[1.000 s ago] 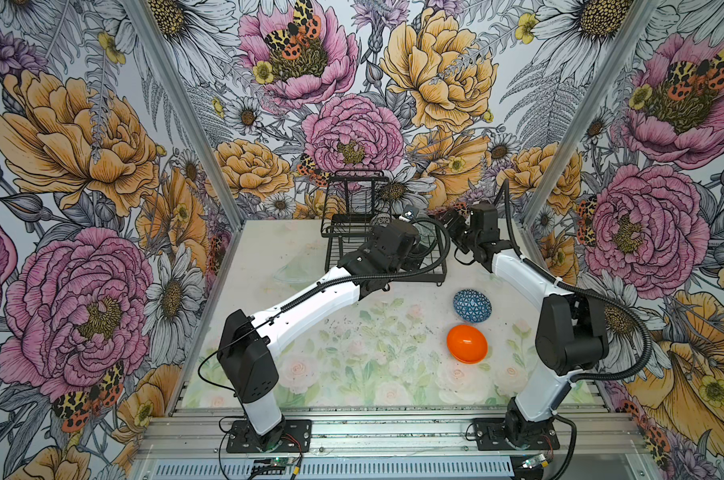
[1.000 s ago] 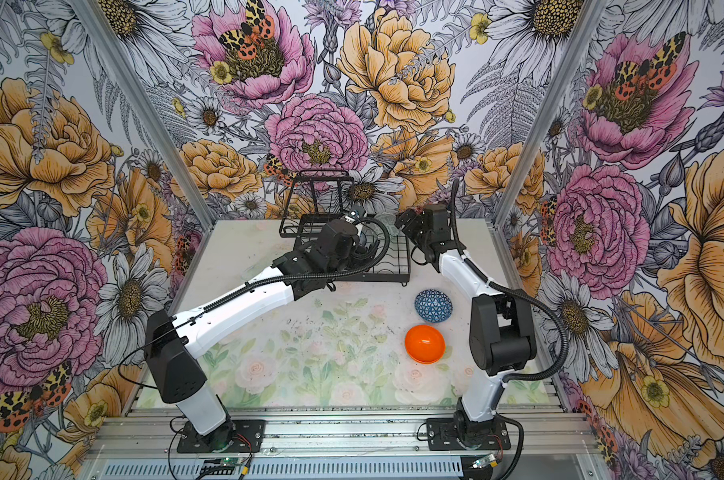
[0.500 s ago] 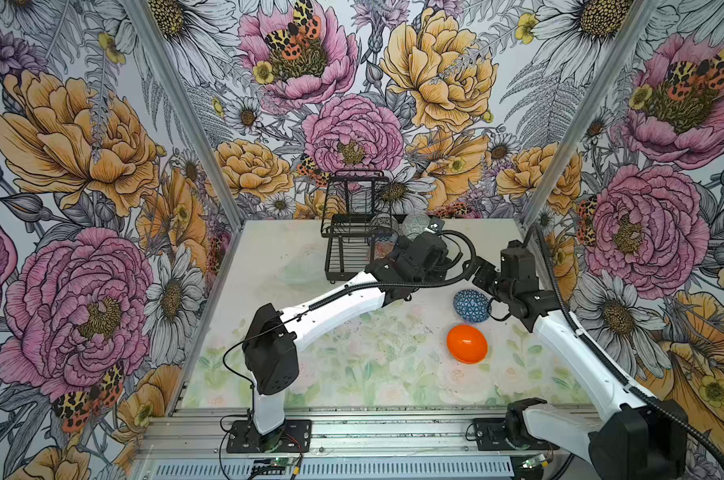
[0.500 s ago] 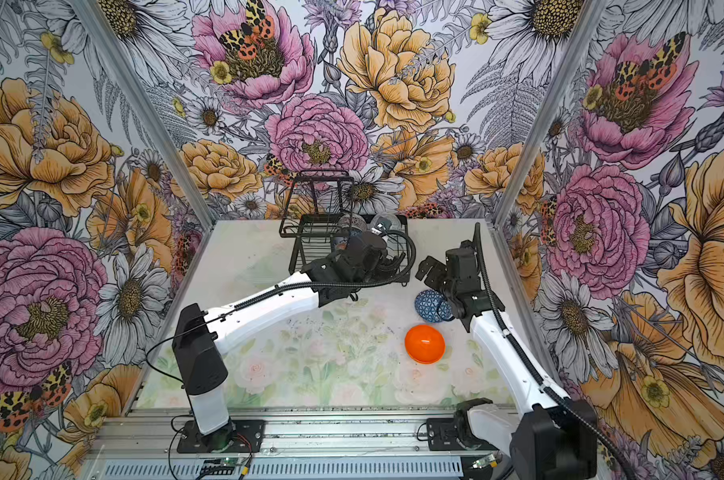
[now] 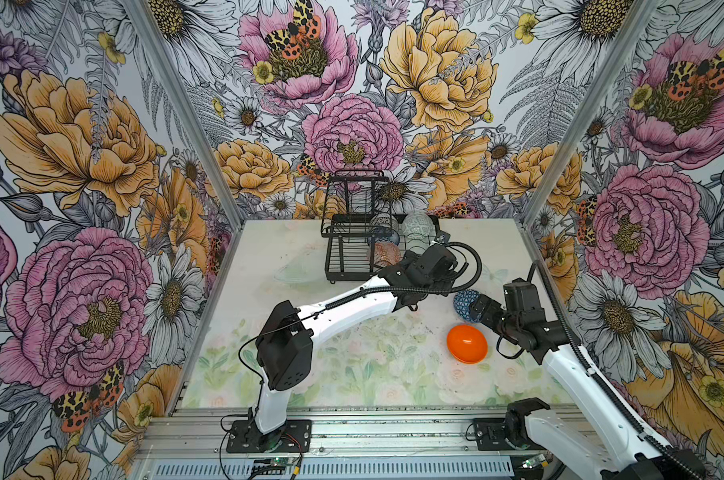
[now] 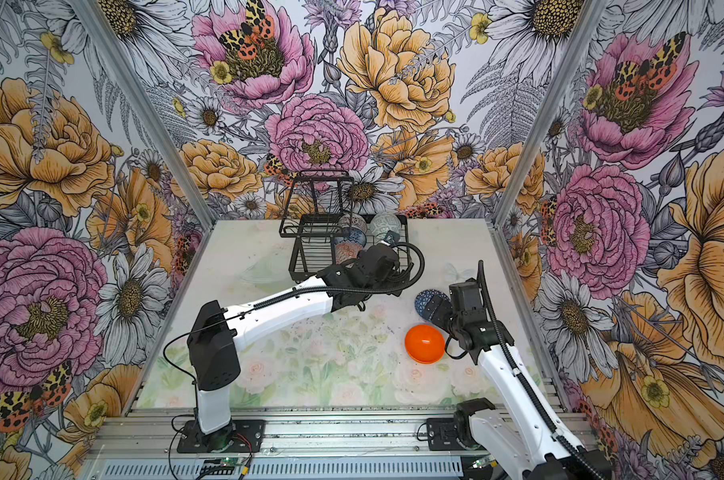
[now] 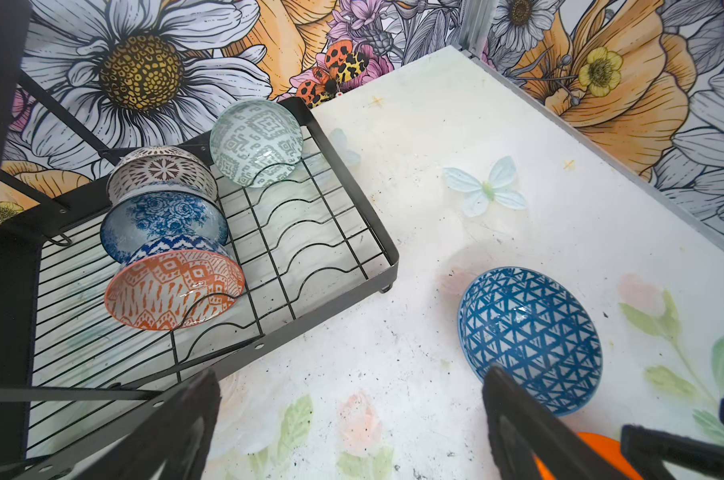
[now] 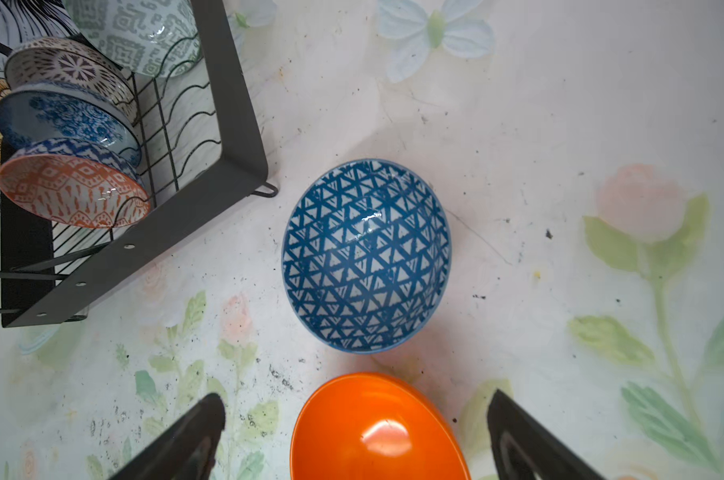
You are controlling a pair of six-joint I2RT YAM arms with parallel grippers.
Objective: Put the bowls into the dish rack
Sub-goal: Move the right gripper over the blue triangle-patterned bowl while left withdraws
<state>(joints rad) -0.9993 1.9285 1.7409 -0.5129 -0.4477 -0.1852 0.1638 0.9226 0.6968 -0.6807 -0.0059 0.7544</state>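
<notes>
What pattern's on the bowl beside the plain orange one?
Bowl: dark blue triangles on white, best in right wrist view.

A pale tabletop (image 5: pixel 352 365), printed with faint pink roses and green leaves, sits in a booth whose walls (image 5: pixel 82 137) carry bold wallpaper of pink peonies, orange blooms, white daisies and spotted orange-and-black moths (image 5: pixel 295 37). Aluminium posts (image 5: pixel 185 112) mark the rear corners, and a ribbed aluminium rail (image 5: pixel 393 432) runs along the near edge. In the left wrist view a pale blue butterfly print (image 7: pixel 485 187) lies on the white surface, flecked with dark specks.
</notes>
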